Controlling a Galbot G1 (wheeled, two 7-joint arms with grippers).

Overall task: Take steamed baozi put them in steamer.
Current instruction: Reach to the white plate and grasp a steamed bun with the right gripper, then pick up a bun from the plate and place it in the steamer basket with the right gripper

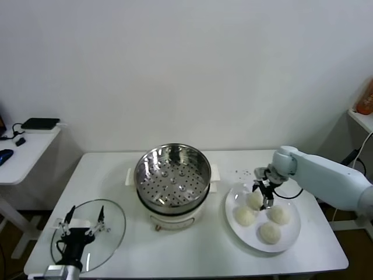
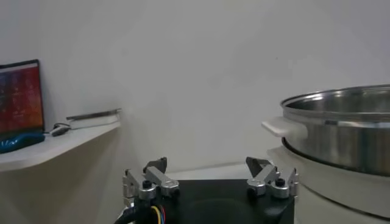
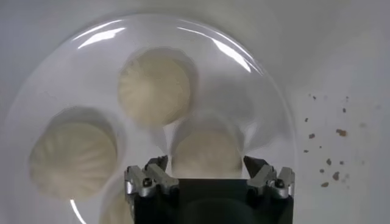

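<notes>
Right gripper (image 1: 261,196) is hovering over the white plate (image 1: 291,235) near the table's right edge, fingers spread wide, nothing held. In the right wrist view the right gripper (image 3: 207,169) is sitting directly above one baozi (image 3: 207,152), a finger on each side of it; contact cannot be told. That same bun is the rearmost one (image 1: 254,200) on the plate in the head view, partly covered by the fingers.

Four steamed baozi are lying on the plate: the one under the gripper, one (image 1: 245,216) just in front of it, one (image 1: 278,214) toward the plate's right side, one (image 1: 270,233) nearest the front edge of the table. They are sitting close together, some touching.

Steamer (image 1: 172,175) is standing at the middle of the table (image 1: 105,175), just left of the plate, perforated tray showing inside, no buns in it. White side handle (image 2: 285,127) is showing in the left wrist view.

Left gripper (image 1: 83,223) is parked at the front-left corner of the table, over the round glass lid (image 1: 113,219), fingers wide apart, holding nothing. Some dark crumbs (image 3: 332,158) are lying on the table beside the plate. A side desk (image 1: 17,157) is standing off the table's left edge.
</notes>
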